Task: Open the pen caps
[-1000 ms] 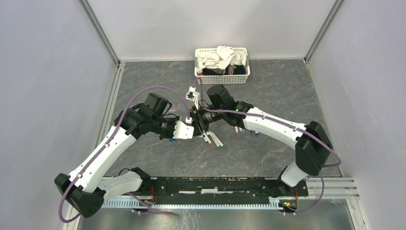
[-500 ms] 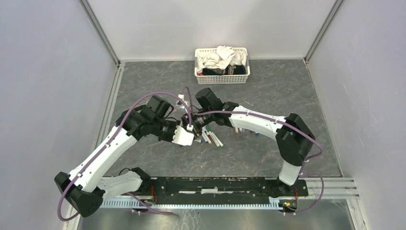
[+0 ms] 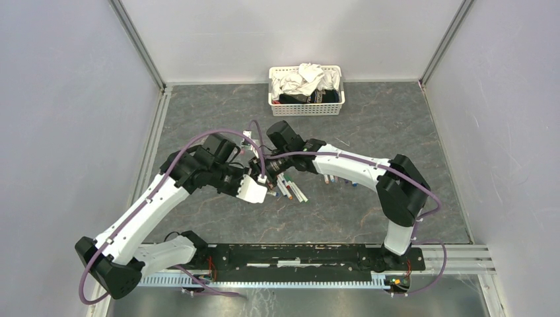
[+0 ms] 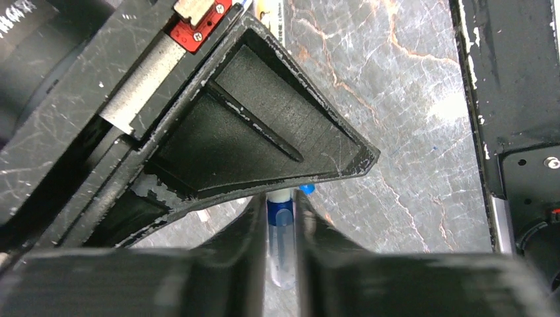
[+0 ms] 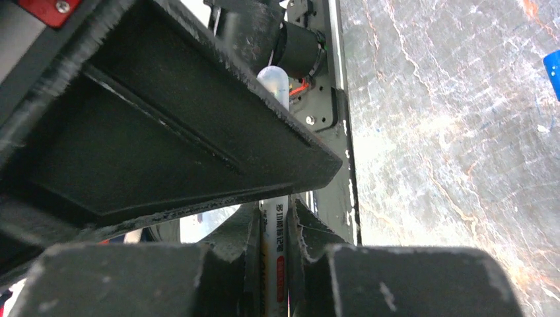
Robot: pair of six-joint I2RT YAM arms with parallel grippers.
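Both grippers meet over the middle of the table on one pen. My left gripper (image 4: 280, 218) is slightly open around its clear pen cap (image 4: 280, 228), which has a blue collar. My right gripper (image 5: 275, 224) is shut on the white printed pen barrel (image 5: 276, 246). The cap's rounded tip (image 5: 273, 78) shows past the left finger. In the top view the left gripper (image 3: 264, 186) and right gripper (image 3: 270, 174) touch tip to tip. Several other pens (image 3: 294, 191) lie just right of them, and more pens (image 3: 341, 179) lie under the right forearm.
A white basket (image 3: 306, 106) of cloths stands at the back centre. A loose blue cap (image 5: 552, 70) lies on the grey marbled floor. A small blue piece (image 4: 306, 189) lies near the left fingertips. Metal rails run along the left wall and the near edge.
The right arm has swung left and nearer to the left gripper. Its jaws have narrowed onto the pen barrel. The left gripper has opened a little and shifted slightly.
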